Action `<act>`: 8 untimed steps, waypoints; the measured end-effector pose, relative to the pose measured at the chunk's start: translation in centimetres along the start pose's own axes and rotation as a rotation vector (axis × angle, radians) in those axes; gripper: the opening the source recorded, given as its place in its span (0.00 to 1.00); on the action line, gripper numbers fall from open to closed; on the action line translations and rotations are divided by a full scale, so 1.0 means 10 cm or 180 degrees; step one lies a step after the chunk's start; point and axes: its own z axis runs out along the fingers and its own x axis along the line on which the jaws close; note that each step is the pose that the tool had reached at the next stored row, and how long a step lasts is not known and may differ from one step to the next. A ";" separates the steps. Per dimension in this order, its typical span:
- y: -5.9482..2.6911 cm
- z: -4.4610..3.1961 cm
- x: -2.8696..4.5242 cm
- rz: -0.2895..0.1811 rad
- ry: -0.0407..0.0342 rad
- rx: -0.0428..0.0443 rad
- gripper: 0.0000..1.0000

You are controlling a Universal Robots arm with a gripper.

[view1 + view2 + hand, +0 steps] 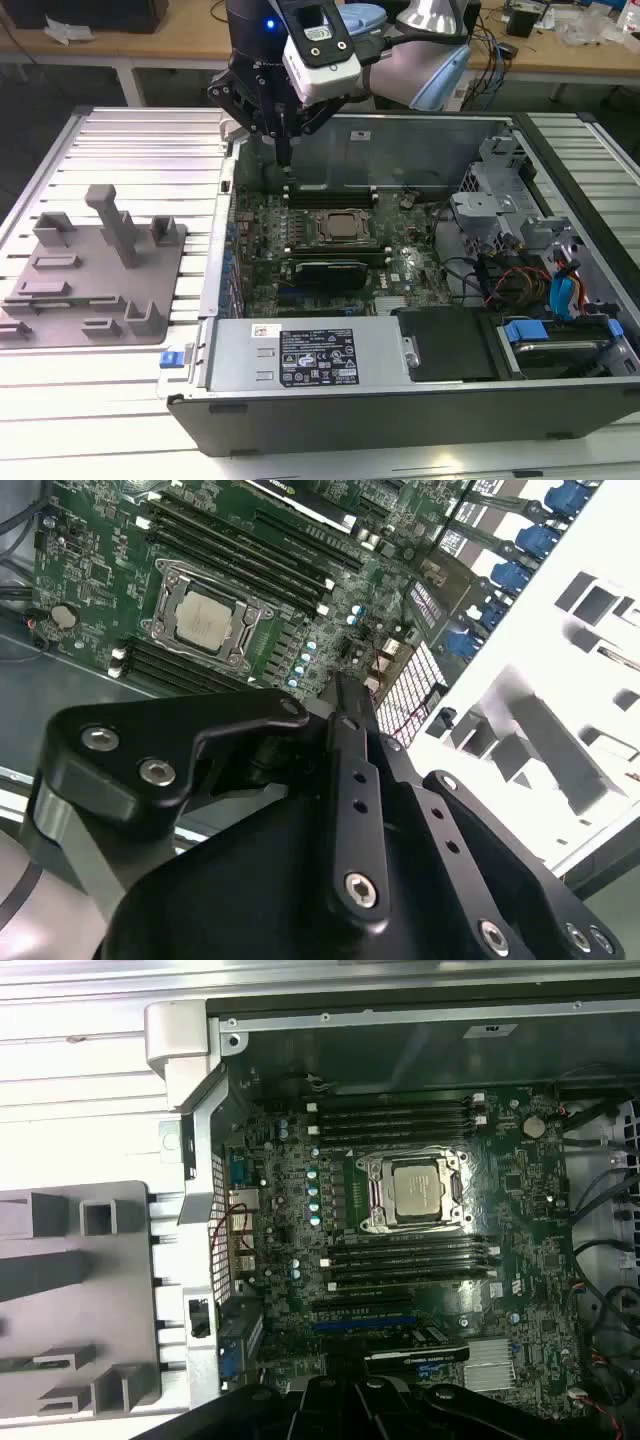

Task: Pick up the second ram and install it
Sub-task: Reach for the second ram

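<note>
**Gripper high above the board, fingers pinched shut**

Starting nearest in the exterior view: the grey power supply runs along the near wall of the open computer case. On the exterior view's left, the grey fixture plate lies on the ribbed table just beside the case. Moving in, there's the green motherboard, with the silver processor at its middle and the near memory slots just this side of it. Beyond the processor is the far bank of slots, though I cannot tell whether the second ram is seated there. High above the board hangs the gripper, pointing straight down. Its fingers are drawn together to one narrow tip, and nothing shows between them. The second wrist view has the gripper over the board's edge, the processor beyond
</note>
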 end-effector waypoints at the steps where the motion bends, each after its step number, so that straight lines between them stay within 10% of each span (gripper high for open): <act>1: 0.000 0.000 0.000 0.0000 0.0000 0.0000 0.08; 8: -0.004 -0.001 0.060 0.0000 0.0000 0.0000 0.08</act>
